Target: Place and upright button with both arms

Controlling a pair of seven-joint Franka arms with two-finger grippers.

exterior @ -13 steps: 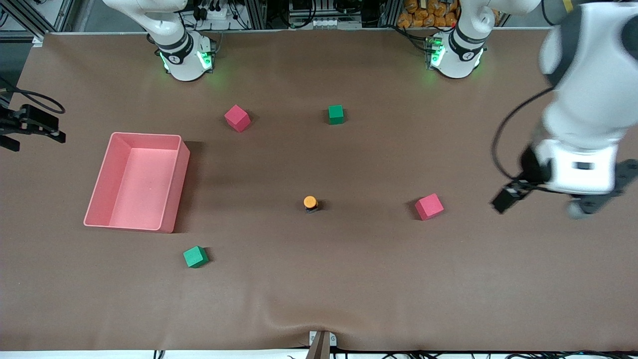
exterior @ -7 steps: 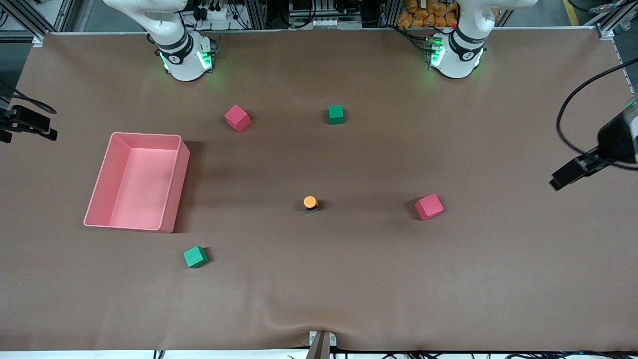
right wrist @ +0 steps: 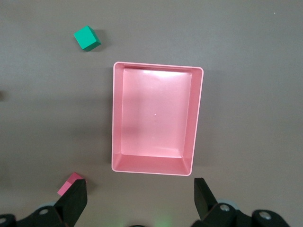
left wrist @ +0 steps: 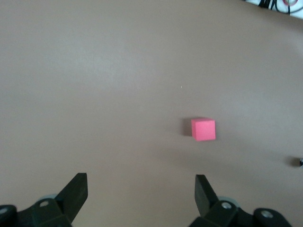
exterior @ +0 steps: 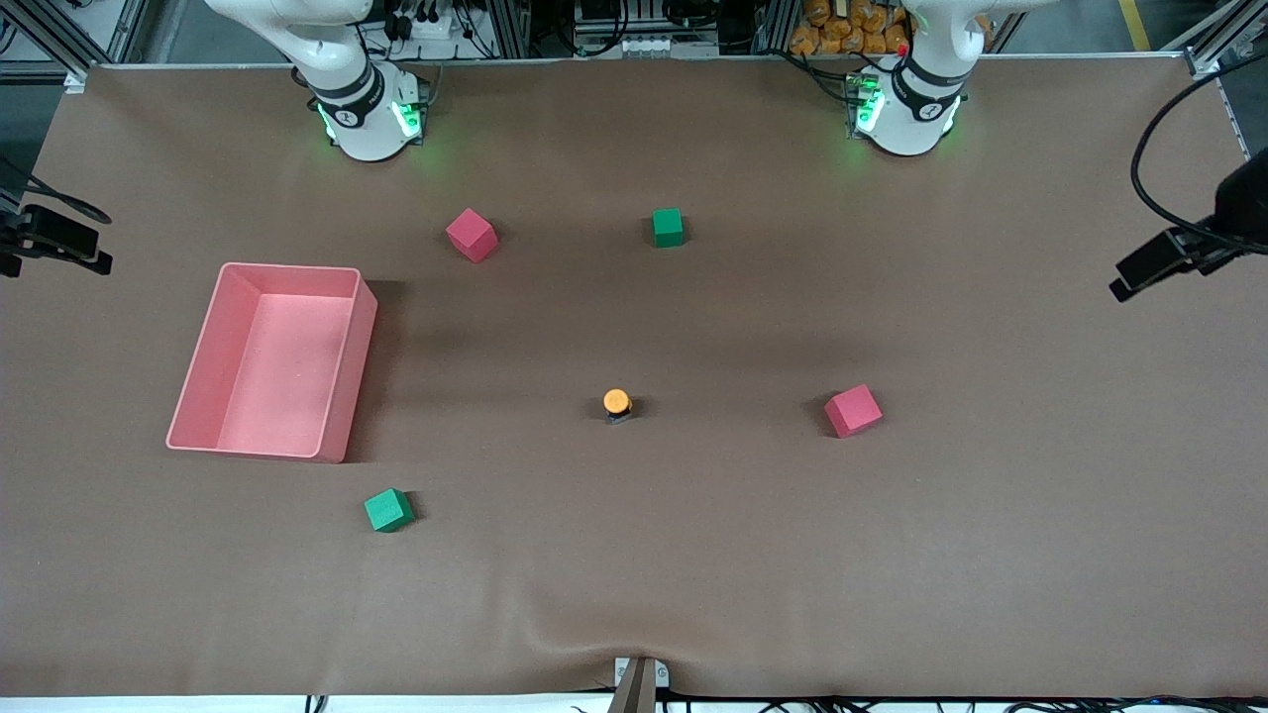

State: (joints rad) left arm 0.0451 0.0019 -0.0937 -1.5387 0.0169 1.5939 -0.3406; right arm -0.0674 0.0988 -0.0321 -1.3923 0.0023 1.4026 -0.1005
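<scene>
The button (exterior: 616, 402) stands upright in the middle of the table, orange cap up on its black body, and nothing touches it. My left gripper (left wrist: 141, 179) is open and empty, up in the air at the left arm's end of the table; only part of its hand (exterior: 1159, 262) shows in the front view. My right gripper (right wrist: 139, 184) is open and empty, up in the air at the right arm's end of the table, its hand (exterior: 54, 243) at the edge of the front view. Both are well away from the button.
A pink bin (exterior: 349, 371) stands toward the right arm's end and also shows in the right wrist view (right wrist: 199, 118). Red cubes (exterior: 471, 234) (exterior: 853, 410) and green cubes (exterior: 668, 227) (exterior: 388, 510) lie around the button. The left wrist view shows one red cube (left wrist: 203, 129).
The left arm has swung up and away from beside the red cube to the table's end, mostly leaving the front view. The right hand has barely shifted. The button has not moved.
</scene>
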